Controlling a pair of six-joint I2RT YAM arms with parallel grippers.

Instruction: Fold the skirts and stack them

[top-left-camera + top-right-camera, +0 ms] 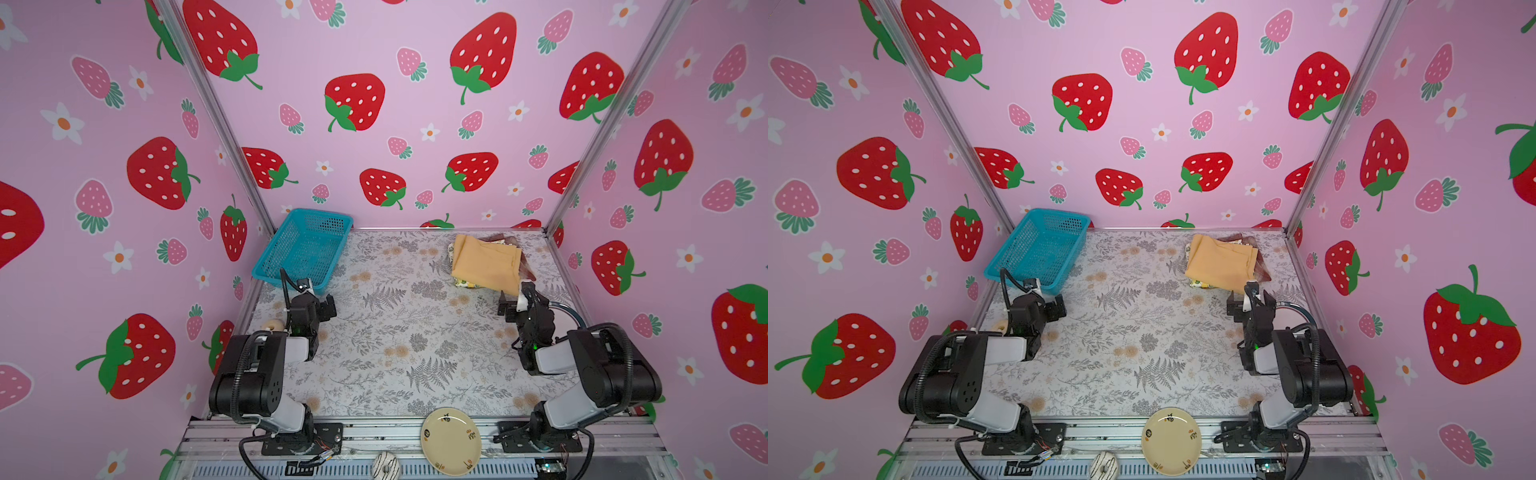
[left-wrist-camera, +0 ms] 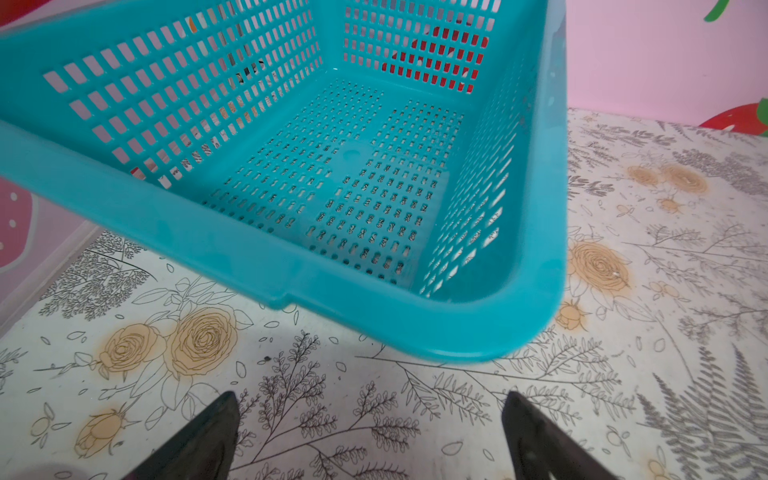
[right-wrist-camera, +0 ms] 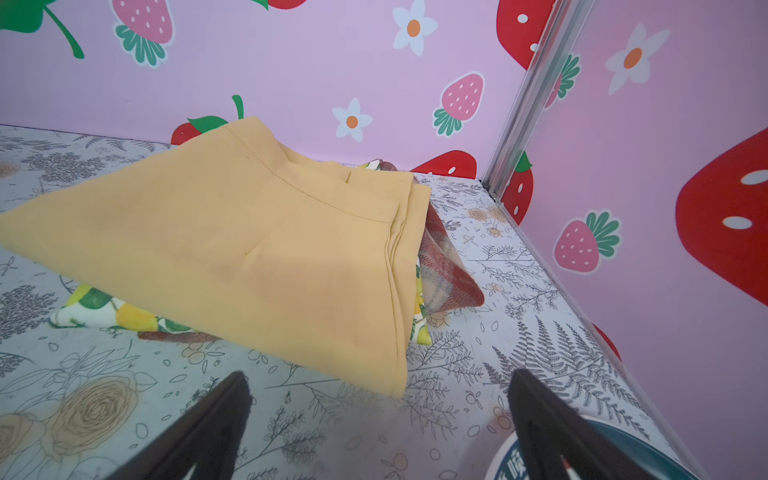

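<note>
The three skirts lie folded in one stack at the back right of the table. The mustard-yellow skirt (image 1: 486, 262) (image 1: 1221, 259) (image 3: 249, 249) is on top. Under it, the lemon-print skirt (image 1: 464, 284) (image 3: 104, 309) shows only at its edges. The red-and-cream plaid skirt (image 1: 527, 268) (image 3: 451, 274) sticks out on the side toward the right wall. My right gripper (image 1: 515, 296) (image 1: 1250, 297) (image 3: 380, 374) is open just in front of the stack's near corner, holding nothing. My left gripper (image 1: 318, 297) (image 1: 1047, 297) (image 2: 370, 399) is open and empty over the table, just in front of the basket.
An empty blue mesh basket (image 1: 274, 245) (image 1: 1025, 280) (image 2: 374, 307) leans against the back left corner. A cream plate (image 1: 451, 440) and a white doughnut (image 1: 386, 467) lie at the front edge. A beige ring (image 1: 272, 325) sits by the left arm and a blue-rimmed disc (image 3: 623, 453) by the right arm.
</note>
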